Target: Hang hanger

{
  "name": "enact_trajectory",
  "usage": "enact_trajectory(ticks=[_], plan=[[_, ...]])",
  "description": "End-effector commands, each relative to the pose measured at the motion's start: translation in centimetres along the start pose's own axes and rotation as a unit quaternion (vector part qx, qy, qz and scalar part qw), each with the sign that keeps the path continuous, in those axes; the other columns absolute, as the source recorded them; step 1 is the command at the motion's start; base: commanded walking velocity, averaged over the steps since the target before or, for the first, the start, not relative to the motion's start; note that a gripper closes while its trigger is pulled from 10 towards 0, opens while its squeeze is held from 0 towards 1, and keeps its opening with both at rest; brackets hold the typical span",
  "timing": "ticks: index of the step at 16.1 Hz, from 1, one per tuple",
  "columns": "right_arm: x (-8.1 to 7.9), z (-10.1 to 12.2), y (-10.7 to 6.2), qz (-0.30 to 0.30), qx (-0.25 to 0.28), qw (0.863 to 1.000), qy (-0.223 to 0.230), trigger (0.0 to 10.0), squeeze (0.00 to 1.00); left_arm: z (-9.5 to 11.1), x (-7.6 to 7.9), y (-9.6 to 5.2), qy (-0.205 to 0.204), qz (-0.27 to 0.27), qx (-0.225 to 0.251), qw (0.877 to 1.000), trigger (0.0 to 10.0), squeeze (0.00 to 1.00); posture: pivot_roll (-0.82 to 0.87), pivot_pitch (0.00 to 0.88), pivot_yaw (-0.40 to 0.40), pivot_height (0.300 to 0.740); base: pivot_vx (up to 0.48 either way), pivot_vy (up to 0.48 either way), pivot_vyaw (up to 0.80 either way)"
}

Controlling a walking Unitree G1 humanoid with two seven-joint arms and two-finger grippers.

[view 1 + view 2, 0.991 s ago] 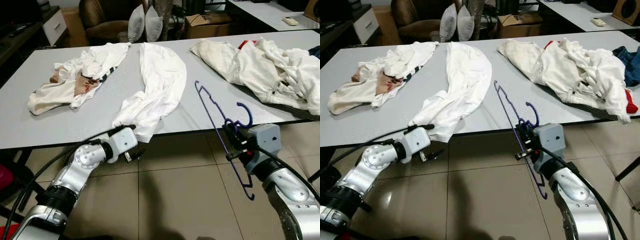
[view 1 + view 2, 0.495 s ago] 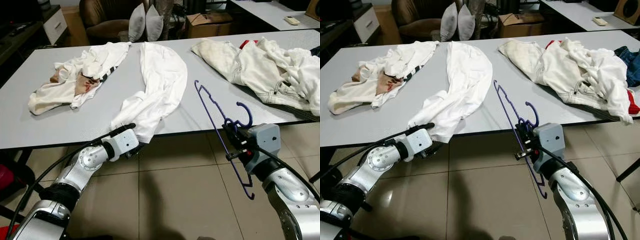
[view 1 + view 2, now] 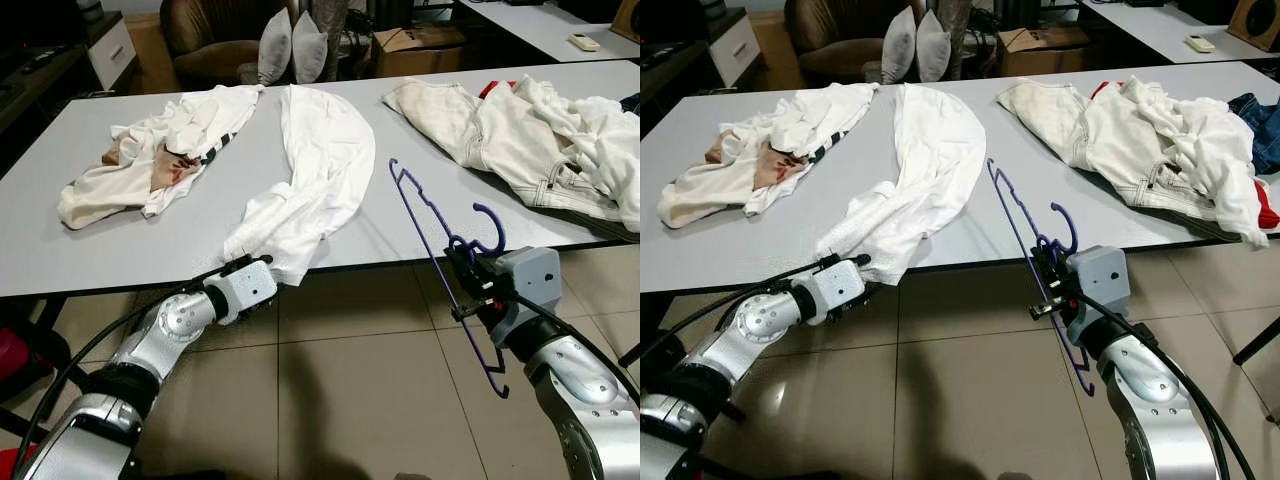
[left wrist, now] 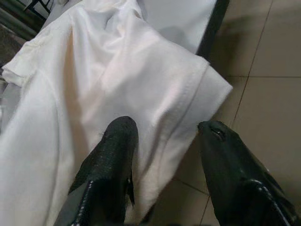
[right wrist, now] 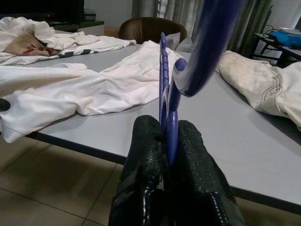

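A blue plastic hanger (image 3: 440, 250) stands tilted off the table's front edge, with my right gripper (image 5: 168, 141) shut on its neck just below the hook (image 3: 490, 228). A long white shirt (image 3: 315, 170) lies across the grey table (image 3: 110, 250), its hem (image 4: 188, 89) drooping over the front edge. My left gripper (image 4: 164, 129) is open right at that hem, one finger (image 4: 117, 141) against the cloth, the other finger (image 4: 225, 146) over the tiled floor. In the head views the left gripper (image 3: 262, 268) sits just under the table edge.
A crumpled white garment with a brown stain (image 3: 150, 160) lies at the table's left. A cream pile of clothes (image 3: 520, 130) covers the right end. An armchair with grey cushions (image 3: 290, 45) and a cardboard box (image 3: 420, 45) stand behind. Tiled floor (image 3: 350, 390) lies below.
My left gripper has moved only slightly, staying at the shirt's hanging hem. The right gripper and hanger have stayed put.
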State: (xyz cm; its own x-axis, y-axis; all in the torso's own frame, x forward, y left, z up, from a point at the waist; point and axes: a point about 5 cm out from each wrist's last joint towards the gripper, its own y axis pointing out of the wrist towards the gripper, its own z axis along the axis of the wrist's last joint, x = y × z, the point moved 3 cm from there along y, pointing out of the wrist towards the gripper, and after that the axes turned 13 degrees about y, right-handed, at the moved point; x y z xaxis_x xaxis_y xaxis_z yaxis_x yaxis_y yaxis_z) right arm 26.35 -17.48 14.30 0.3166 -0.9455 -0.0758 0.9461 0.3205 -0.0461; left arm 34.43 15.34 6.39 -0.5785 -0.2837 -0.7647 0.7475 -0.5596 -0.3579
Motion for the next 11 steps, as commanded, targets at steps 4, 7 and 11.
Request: enact_trajectory(ticks=[4,7,11], plan=[[0.05,-0.35,0.04,0.000,-0.003,1.000,0.004,10.0,0.00,-0.36,-0.43,0.05,0.003,0.001,-0.010,1.000,0.0,0.00,-0.29,0.000,0.094,0.740,0.000,0.000,0.00],[0.02,-0.46,0.03,0.001,-0.005,1.000,0.006,10.0,0.00,-0.38,-0.54,0.08,0.000,0.003,-0.009,1.000,0.0,0.00,-0.29,0.000,0.094,0.740,0.000,0.000,0.00],[0.07,-0.48,-0.02,0.002,-0.007,1.000,0.003,10.0,0.00,-0.28,-0.58,0.16,-0.004,0.004,-0.006,1.000,0.0,0.00,-0.29,0.000,0.090,0.740,0.000,0.000,0.00]])
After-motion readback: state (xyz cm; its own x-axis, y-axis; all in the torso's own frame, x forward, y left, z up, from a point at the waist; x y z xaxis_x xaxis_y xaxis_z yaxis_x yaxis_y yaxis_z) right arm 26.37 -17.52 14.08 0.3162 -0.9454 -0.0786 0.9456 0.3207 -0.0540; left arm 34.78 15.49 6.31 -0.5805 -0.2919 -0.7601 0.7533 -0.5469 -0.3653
